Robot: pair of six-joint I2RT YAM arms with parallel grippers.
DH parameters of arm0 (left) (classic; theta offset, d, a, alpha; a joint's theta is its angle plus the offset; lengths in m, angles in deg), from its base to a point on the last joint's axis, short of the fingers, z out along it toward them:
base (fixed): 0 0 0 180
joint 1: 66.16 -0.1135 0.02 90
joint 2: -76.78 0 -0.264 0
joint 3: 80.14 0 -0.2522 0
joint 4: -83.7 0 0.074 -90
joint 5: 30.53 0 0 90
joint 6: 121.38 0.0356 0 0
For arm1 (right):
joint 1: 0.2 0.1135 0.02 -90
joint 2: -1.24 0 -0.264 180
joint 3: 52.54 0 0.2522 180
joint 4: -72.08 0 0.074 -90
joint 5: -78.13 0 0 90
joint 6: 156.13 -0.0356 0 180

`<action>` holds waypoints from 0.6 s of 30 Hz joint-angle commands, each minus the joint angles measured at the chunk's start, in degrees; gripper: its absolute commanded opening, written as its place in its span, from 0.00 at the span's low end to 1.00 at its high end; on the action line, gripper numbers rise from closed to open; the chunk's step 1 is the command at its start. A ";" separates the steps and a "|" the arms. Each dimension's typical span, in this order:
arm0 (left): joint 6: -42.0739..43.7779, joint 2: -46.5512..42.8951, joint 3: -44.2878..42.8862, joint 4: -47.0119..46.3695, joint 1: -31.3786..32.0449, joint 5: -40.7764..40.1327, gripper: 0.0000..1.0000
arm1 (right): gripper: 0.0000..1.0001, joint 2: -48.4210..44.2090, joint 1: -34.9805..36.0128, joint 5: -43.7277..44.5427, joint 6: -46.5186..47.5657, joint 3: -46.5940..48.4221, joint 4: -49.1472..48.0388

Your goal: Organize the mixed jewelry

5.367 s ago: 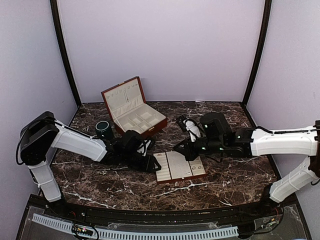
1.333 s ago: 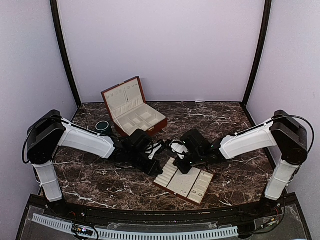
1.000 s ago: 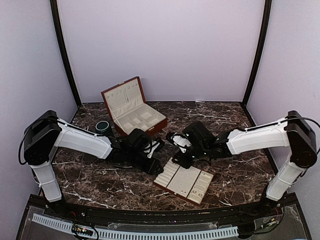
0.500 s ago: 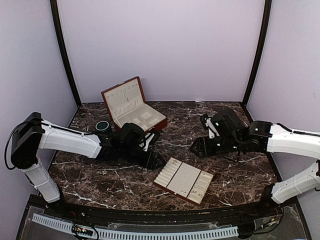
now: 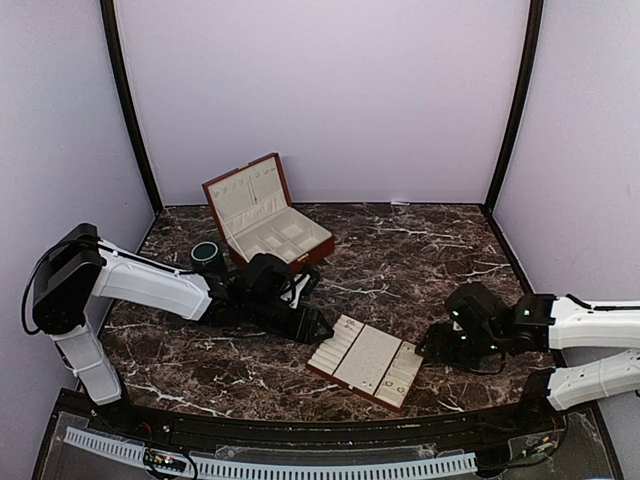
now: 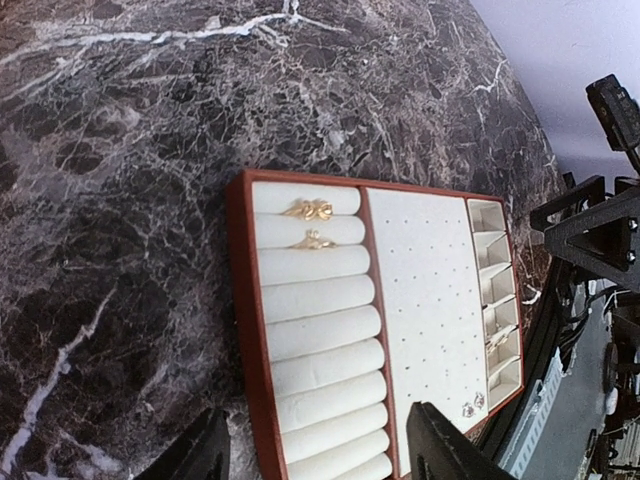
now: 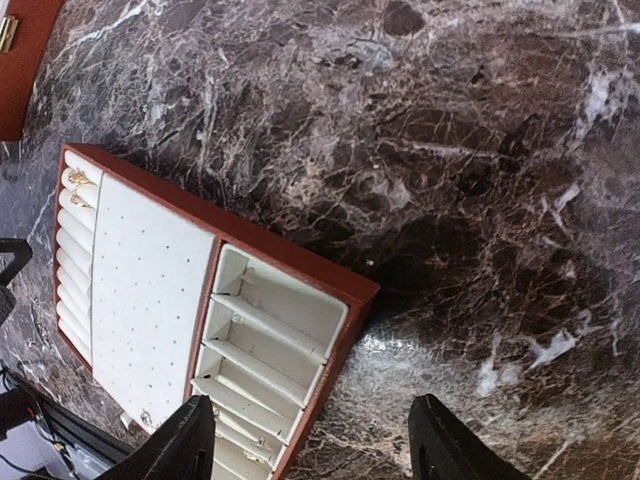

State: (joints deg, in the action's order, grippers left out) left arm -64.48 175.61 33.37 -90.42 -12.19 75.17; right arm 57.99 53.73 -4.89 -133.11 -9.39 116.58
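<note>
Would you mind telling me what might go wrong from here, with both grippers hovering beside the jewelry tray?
The tray lies skewed, one corner close to the front edge of the table; a nudge from the open left gripper or right gripper might push it off. The two rings in its rolls and the studs are tiny, so a jolt could dislodge them.

Lab test booth: plain lilac walls [image 5: 320, 90], black corner posts [image 5: 128, 110], marble-pattern tabletop [image 5: 400, 250], two white robot arms [image 5: 150, 285].
</note>
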 commanded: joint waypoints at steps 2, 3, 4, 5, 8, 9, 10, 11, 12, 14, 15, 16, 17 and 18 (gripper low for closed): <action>-1.38 1.20 1.30 -2.40 0.25 1.81 0.63 | 0.65 3.20 -0.21 -3.73 -3.29 -1.68 -7.22; -1.41 1.55 1.31 -2.49 0.25 1.99 0.63 | 0.64 3.90 -0.23 -3.99 -3.12 -1.78 -8.05; -1.41 1.85 1.26 -2.51 0.25 2.13 0.62 | 0.63 4.40 -0.23 -4.19 -2.94 -1.90 -8.57; -1.47 2.08 1.23 -2.53 0.25 2.21 0.62 | 0.62 4.78 -0.23 -4.44 -2.69 -1.93 -9.33; -1.58 2.96 1.39 -2.50 0.25 2.40 0.61 | 0.57 6.25 -0.23 -5.12 -2.27 -2.00 -11.55; -1.53 3.22 1.52 -2.49 0.25 2.40 0.60 | 0.55 6.73 -0.23 -5.24 -2.27 -1.97 -12.22; -1.60 3.45 1.53 -2.46 0.25 2.40 0.60 | 0.53 7.31 -0.23 -5.41 -2.20 -1.97 -12.97; -1.49 3.68 1.51 -2.30 0.25 2.34 0.60 | 0.52 7.97 -0.23 -5.52 -2.10 -1.99 -13.59; -1.46 4.01 1.38 -2.08 0.25 2.18 0.59 | 0.51 8.50 -0.21 -5.64 -2.02 -1.88 -14.25; -1.28 4.58 1.17 -1.55 0.25 1.71 0.57 | 0.49 9.80 -0.23 -5.83 -1.90 -1.52 -15.27; -1.18 4.73 1.25 -1.41 0.25 1.23 0.56 | 0.48 10.27 -0.19 -5.84 -1.80 -1.33 -15.66; -1.19 4.86 1.32 -1.42 0.25 0.88 0.55 | 0.47 10.82 -0.17 -5.84 -1.69 -1.13 -16.17; -1.20 4.93 1.44 -1.49 0.25 0.75 0.53 | 0.46 11.28 -0.10 -5.73 -1.57 -0.86 -16.56; -1.25 5.01 1.55 -1.60 0.25 0.73 0.51 | 0.46 11.76 -0.13 -5.56 -1.54 -0.66 -16.92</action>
State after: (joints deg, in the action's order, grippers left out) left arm -65.82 180.50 34.07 -91.93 -12.19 76.53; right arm 68.35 53.73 -10.00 -135.21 -10.68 104.08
